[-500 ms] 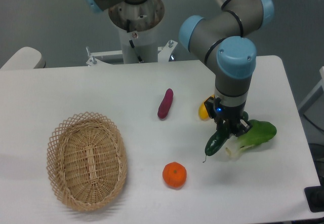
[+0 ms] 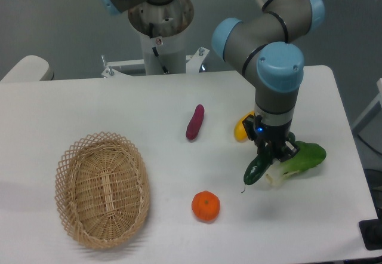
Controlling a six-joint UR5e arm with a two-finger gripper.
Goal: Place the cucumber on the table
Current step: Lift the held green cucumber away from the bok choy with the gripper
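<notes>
Seeing my two-finger gripper (image 2: 267,156) clamped on the small dark green glossy cucumber (image 2: 255,171), cucumber slanting down-left below the fingers, stem tip well above the white table (image 2: 119,106)

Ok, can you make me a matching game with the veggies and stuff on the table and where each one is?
Things:
1. cucumber
2. orange
3. purple sweet potato
4. wicker basket

Places:
A. lying alone near the middle of the table
B. at the left of the table, with nothing in it
C. in the gripper, right beside the bok choy
D. near the front edge, between the basket and the bok choy

Pairs: 1-C, 2-D, 3-A, 4-B
</notes>
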